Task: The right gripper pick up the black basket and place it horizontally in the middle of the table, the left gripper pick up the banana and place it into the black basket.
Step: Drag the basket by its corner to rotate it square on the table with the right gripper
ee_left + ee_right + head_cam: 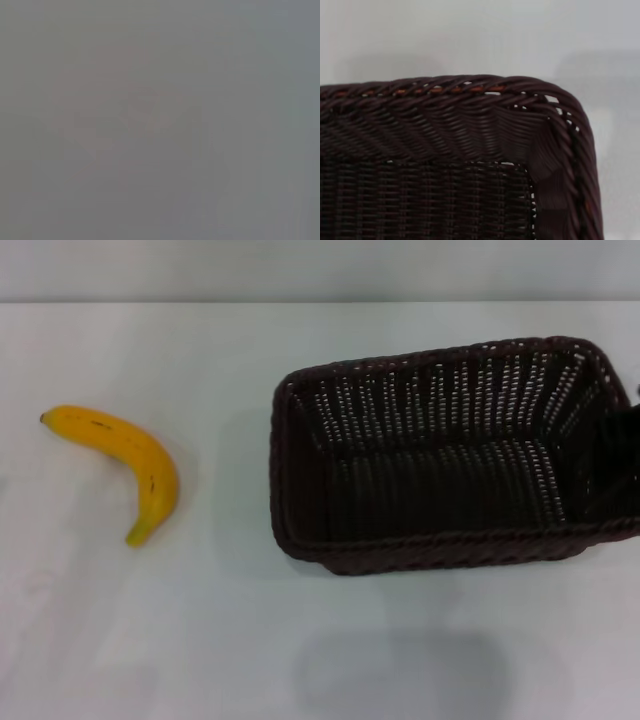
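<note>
The black basket [440, 455] sits upright on the white table [230, 640], right of centre, long side across my view, and it is empty. Its braided rim and one corner fill the right wrist view [470, 130] from very close. A solid dark shape at the basket's right end wall, cut by the picture's edge, looks like the right gripper [622, 455]. The banana [130, 460] lies on the table at the left, well apart from the basket, stem end toward me. The left gripper is out of view. The left wrist view shows only a blank grey surface.
A wall band runs along the table's far edge [320, 302]. A faint grey shadow [400, 670] lies on the table in front of the basket. Bare tabletop separates the banana and the basket.
</note>
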